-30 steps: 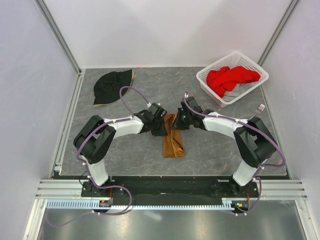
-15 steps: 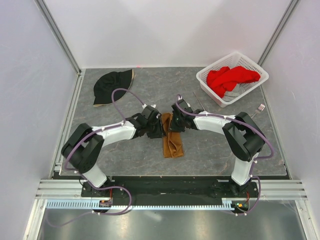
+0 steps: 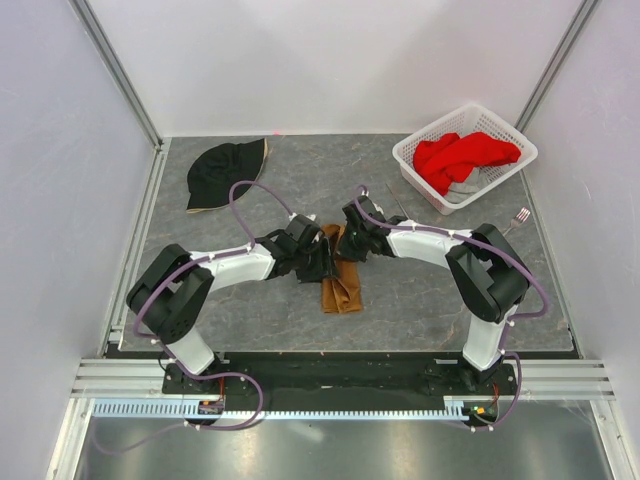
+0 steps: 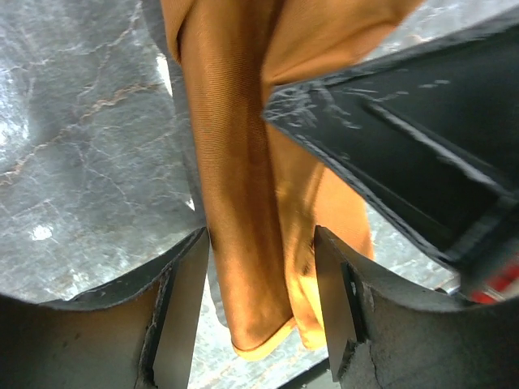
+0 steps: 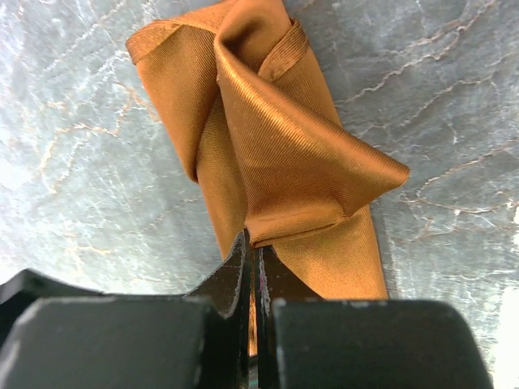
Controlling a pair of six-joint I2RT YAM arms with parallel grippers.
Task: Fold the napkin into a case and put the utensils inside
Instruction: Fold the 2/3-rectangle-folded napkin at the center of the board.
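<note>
Your right gripper (image 5: 253, 267) is clamped tight on a raised fold of the napkin (image 5: 276, 162), which lies as a narrow strip in the middle of the tabletop. Your left gripper (image 4: 259, 324) stands wide open astride the strip and holds nothing. With only that one pinch, any pull from the right could drag the shiny cloth across the tabletop or let the loose fold spring open. The left fingers, so close on either side, could also snag the strip if you lift carelessly. The fork (image 3: 519, 216) by the right edge and the knife (image 3: 397, 208) beside the basket (image 3: 466, 155) in the far right corner are still outside the cloth. Compared with a second ago, the left jaws have let go and spread. Both grippers have moved only a little, and the strip's near end has slid slightly leftward.
</note>
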